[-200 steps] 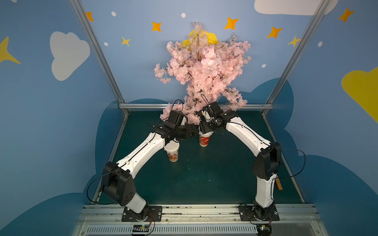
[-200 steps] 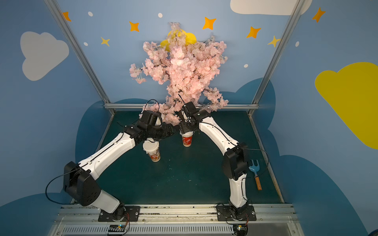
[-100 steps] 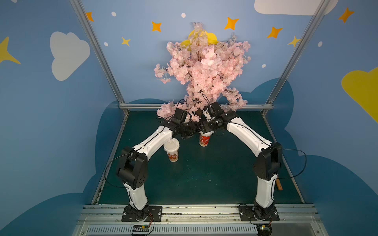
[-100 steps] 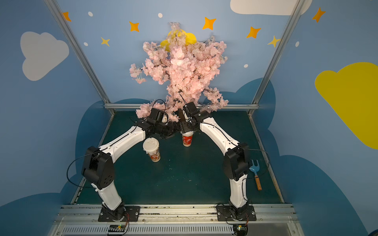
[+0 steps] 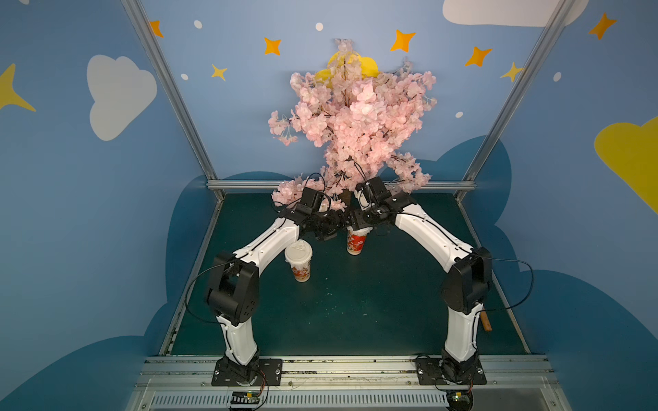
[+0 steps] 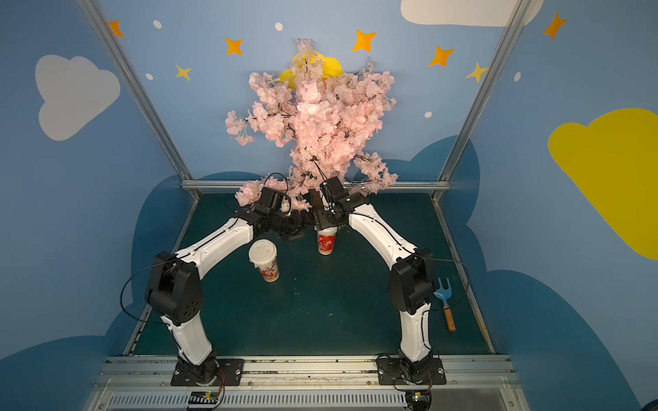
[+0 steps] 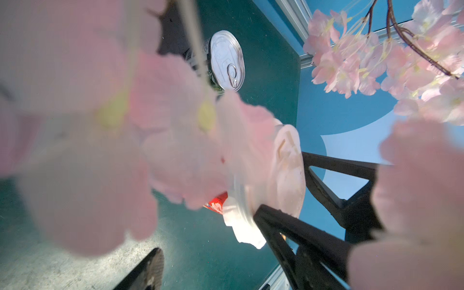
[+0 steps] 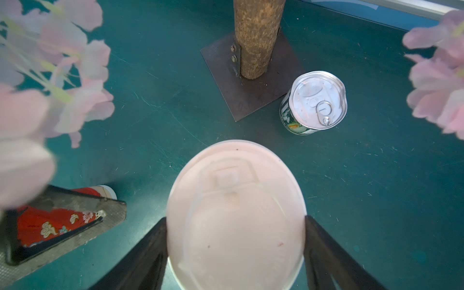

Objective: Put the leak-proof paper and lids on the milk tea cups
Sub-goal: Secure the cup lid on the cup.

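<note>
Right gripper clamping white lid atop cup, left gripper spread beside

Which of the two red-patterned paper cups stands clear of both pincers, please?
The red-patterned paper cup nearer the front, lidded and standing alone; the farther cup has the right pincer closed on its white plastic lid.

Both red-orange patterned milk tea cups stand upright, the near cup to the left of the far cup. Each is capped by a white lid. The leak-proof paper pokes out, crinkled, beneath the far cup's rim
</note>
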`<state>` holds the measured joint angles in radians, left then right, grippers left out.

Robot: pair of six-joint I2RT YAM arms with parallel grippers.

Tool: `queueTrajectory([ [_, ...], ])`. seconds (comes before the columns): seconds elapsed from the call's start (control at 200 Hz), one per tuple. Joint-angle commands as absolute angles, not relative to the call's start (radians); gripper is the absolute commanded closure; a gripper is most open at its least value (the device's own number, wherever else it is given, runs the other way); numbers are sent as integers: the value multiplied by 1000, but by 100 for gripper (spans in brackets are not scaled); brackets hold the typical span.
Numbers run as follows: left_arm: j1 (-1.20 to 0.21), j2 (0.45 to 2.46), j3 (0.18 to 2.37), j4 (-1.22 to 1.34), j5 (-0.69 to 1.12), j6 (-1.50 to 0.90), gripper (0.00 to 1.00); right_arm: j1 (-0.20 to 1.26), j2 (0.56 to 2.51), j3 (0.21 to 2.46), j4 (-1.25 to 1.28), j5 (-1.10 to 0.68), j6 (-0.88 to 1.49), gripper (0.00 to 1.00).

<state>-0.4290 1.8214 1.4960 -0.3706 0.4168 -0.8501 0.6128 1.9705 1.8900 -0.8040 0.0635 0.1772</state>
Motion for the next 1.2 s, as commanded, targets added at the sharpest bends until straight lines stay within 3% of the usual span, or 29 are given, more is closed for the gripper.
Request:
queueTrajectory([
  [0.0,-404,1775,1463,-304,364,-875,19,635,2014,1844,-924,15,162,20],
  [0.285,-376,1771,1474,-285,365,-881,18,640,1992,1810,-902,15,164,20],
  [0.616,-376,1929,1601,-251,538,-868,13,644,1987,1801,-899,14,165,20],
  [1.197,-404,2038,1696,-327,660,-765,13,649,1991,1801,-900,20,167,19],
])
